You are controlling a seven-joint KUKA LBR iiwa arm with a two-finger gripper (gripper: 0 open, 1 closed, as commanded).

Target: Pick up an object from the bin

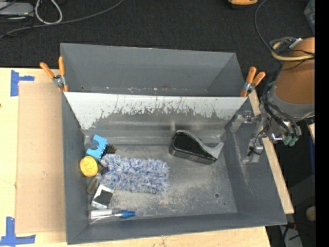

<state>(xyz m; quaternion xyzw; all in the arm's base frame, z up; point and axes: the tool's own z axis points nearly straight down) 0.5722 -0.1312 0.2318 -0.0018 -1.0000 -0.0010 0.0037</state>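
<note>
I saw the gripper (pixel 254 149) at the right wall of the bin (pixel 154 76), well apart from everything lying on the floor. Nearest to it, towards the back of the floor and right of centre, lay a wedge-shaped casing (pixel 193 147), and to the left and in front of that a fuzzy duster pad (pixel 138 174) stretched towards the left wall. At the pad's left end I had a small cluster: a brush (pixel 97 146) at the back, a round disc (pixel 88 165) just in front of it, a small square packet (pixel 104 195) further forward, and a capped pen (pixel 110 215) along the front edge.
</note>
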